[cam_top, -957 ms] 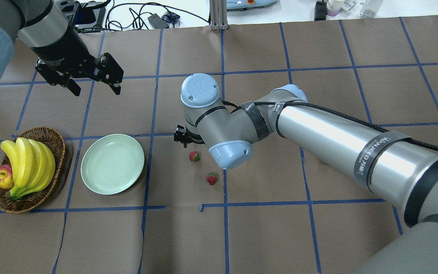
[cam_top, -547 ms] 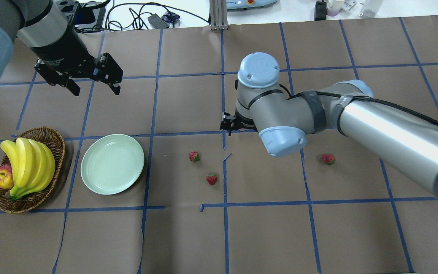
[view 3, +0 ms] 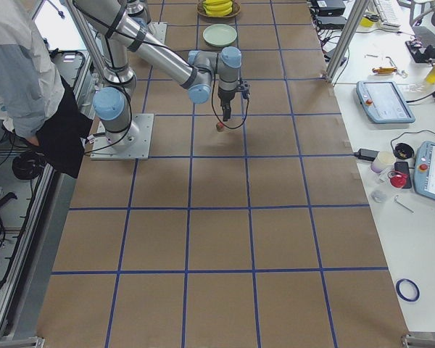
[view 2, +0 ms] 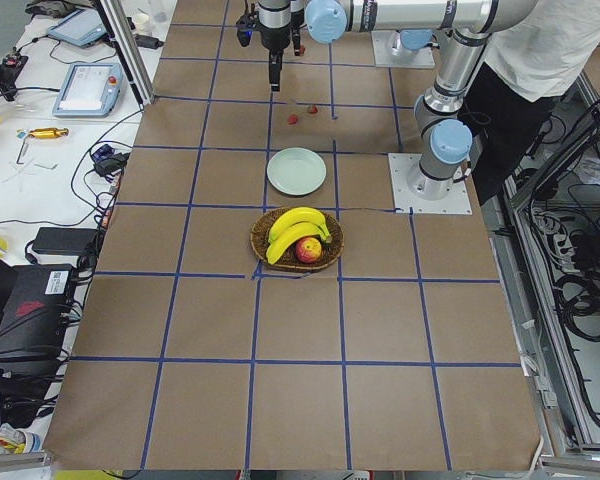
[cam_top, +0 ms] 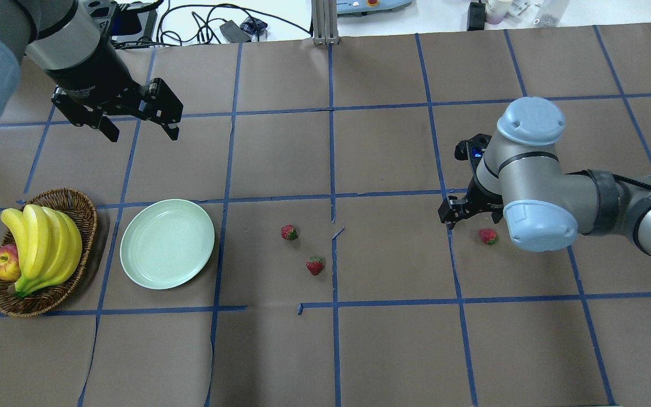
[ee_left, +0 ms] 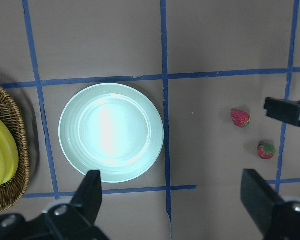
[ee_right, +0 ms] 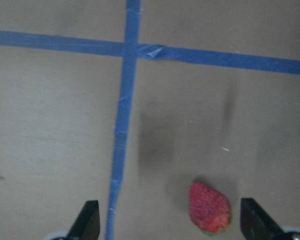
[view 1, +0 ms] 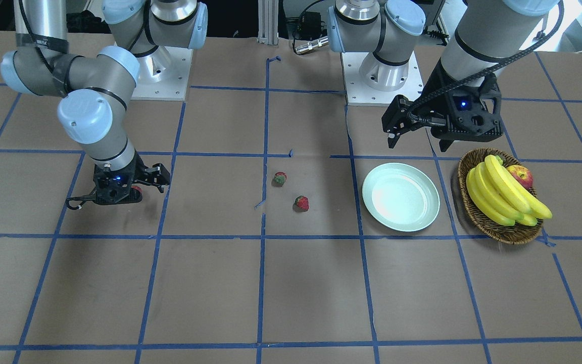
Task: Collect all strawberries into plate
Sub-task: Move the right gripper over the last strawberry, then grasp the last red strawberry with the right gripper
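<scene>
The pale green plate (cam_top: 167,243) lies empty at the left of the table. Two strawberries (cam_top: 289,232) (cam_top: 315,265) rest near the middle. A third strawberry (cam_top: 488,236) lies to the right, beside my right wrist. My right gripper (ee_right: 169,221) hangs open low over the paper. In the right wrist view that strawberry (ee_right: 210,207) sits between the fingers, closer to the right one. My left gripper (cam_top: 142,134) is open and empty, held high behind the plate. From the left wrist view I see the plate (ee_left: 111,132) and two strawberries (ee_left: 240,118) (ee_left: 266,150).
A wicker basket (cam_top: 85,206) with bananas (cam_top: 43,249) and an apple (cam_top: 3,263) stands left of the plate. Cables and devices lie beyond the table's far edge. A person stands by the robot's base in the side views.
My right arm has swung from the table's middle to the right and now hangs over the third strawberry. The left arm has not moved.
</scene>
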Motion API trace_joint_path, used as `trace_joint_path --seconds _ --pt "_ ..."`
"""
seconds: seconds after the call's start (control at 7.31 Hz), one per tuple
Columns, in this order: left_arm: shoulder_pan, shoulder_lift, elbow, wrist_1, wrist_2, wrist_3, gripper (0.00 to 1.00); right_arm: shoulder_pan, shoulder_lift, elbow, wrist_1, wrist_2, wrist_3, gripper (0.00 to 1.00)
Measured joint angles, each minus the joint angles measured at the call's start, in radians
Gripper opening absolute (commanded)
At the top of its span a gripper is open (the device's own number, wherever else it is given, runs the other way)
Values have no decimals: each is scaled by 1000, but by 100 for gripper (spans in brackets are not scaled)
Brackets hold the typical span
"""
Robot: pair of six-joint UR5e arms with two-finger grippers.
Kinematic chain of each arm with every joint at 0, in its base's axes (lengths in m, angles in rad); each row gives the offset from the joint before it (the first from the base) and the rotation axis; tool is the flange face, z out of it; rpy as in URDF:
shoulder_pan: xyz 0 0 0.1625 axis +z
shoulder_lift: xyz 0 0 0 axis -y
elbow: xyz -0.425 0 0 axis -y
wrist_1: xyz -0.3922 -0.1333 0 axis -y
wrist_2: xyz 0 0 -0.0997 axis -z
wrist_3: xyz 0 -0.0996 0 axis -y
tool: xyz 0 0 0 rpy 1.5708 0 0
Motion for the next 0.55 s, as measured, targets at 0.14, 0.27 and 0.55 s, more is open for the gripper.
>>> trace_joint_path --seconds 0.14,0.27,0.55 --pt "-1 0 0 0 0 0 100 -39 2 28 -12 3 -55 99" --pt "-1 -1 0 0 0 0 100 -54 7 54 -36 8 -76 88" --pt "-1 -1 0 0 0 0 100 -61 13 76 -61 12 -84 54"
